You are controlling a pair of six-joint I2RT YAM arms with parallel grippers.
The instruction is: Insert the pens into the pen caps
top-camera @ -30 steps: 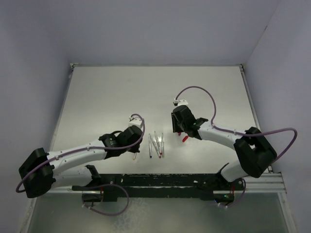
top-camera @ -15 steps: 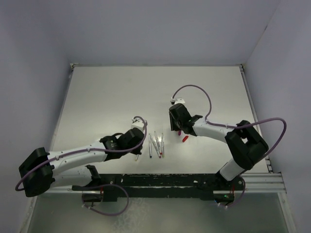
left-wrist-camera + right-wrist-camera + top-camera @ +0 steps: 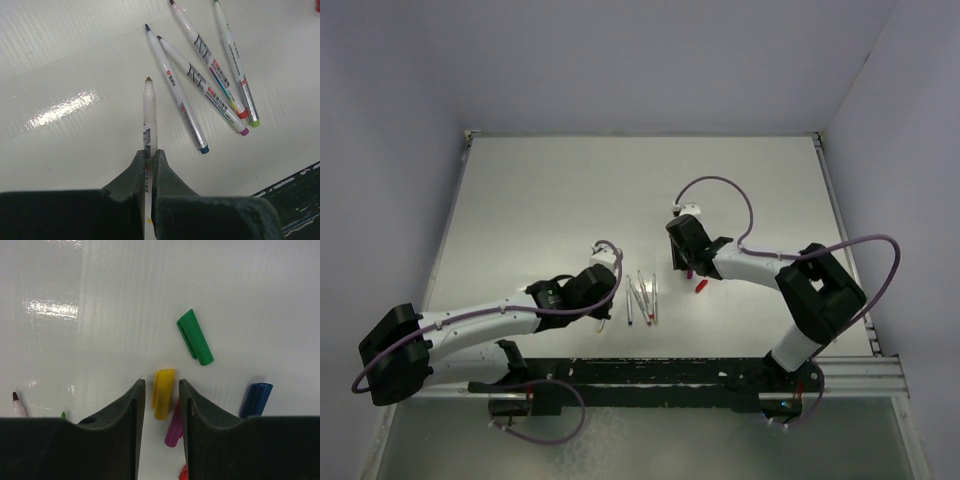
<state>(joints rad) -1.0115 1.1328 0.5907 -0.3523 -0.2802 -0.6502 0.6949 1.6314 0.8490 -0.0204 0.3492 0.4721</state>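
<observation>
Your left pincer [image 3: 149, 155] is clamped hard on one pen [image 3: 149, 107]. The held pen juts straight out ahead of the fingertips, its dark tip pointing away from the wrist. Your right pincer [image 3: 159, 385] stands at a narrow gap with nothing gripped; its jaws flank the yellow cap [image 3: 162, 392], and a sliver of bare surface shows between the cap and the jaw on the view's left.

Everything but the held pen lies on the white table [image 3: 540, 200].

In the left wrist view, ahead and to the right of the left pincer, four loose pens lie flat in a fan, tips pointing away from the fingers:
- the blue-ended pen [image 3: 176, 87], nearest the held pen
- the purple-ended pen [image 3: 201, 84], just beside it
- the red-ended pen [image 3: 206, 57], whose coloured end touches the purple one's
- the green-ended pen [image 3: 236, 62], farthest right

Around the right pincer the caps lie loose, none with a pen in it. The green cap [image 3: 195, 337] sits ahead of the jaws, slightly right. The blue cap [image 3: 255, 400] is off to the right, well apart. The purple cap [image 3: 173, 430] lies between the jaws behind the yellow one, touching it, and the red cap [image 3: 183, 474] barely shows behind that — mostly hidden.
</observation>
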